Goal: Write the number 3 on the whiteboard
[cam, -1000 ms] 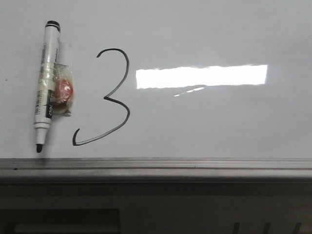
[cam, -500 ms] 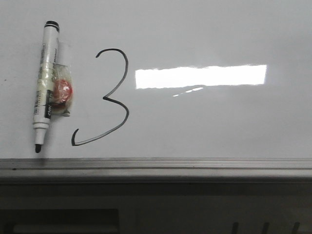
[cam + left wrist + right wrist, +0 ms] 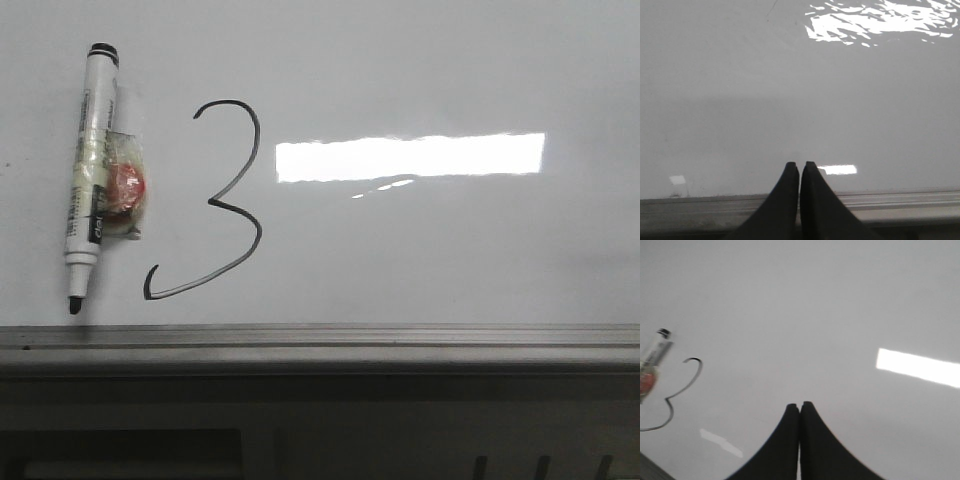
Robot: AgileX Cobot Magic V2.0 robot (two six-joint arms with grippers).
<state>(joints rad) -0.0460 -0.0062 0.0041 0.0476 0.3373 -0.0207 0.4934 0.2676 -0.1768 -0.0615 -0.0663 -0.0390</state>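
Observation:
A thin black number 3 [image 3: 222, 199] is drawn on the glossy whiteboard [image 3: 430, 70], left of a bright rectangular reflection. The same number 3 [image 3: 676, 392] shows in the right wrist view, far off to one side of my right gripper [image 3: 800, 405], which is shut with nothing between its black fingers. A white marker [image 3: 87, 172] lies beside the digit, uncapped tip toward the board's rail; the marker [image 3: 652, 360] also shows in the right wrist view. My left gripper [image 3: 800, 165] is shut and empty, over bare board near the rail. Neither gripper appears in the front view.
A taped-on clear wrap with a red blob [image 3: 124, 187] clings to the marker's barrel. The grey metal bottom rail [image 3: 320, 338] runs along the board's near edge, with a dark ledge below it.
The marker, the digit and the reflection have drifted a few pixels left in the front view, all together. Nothing on the board has moved relative to the rest.

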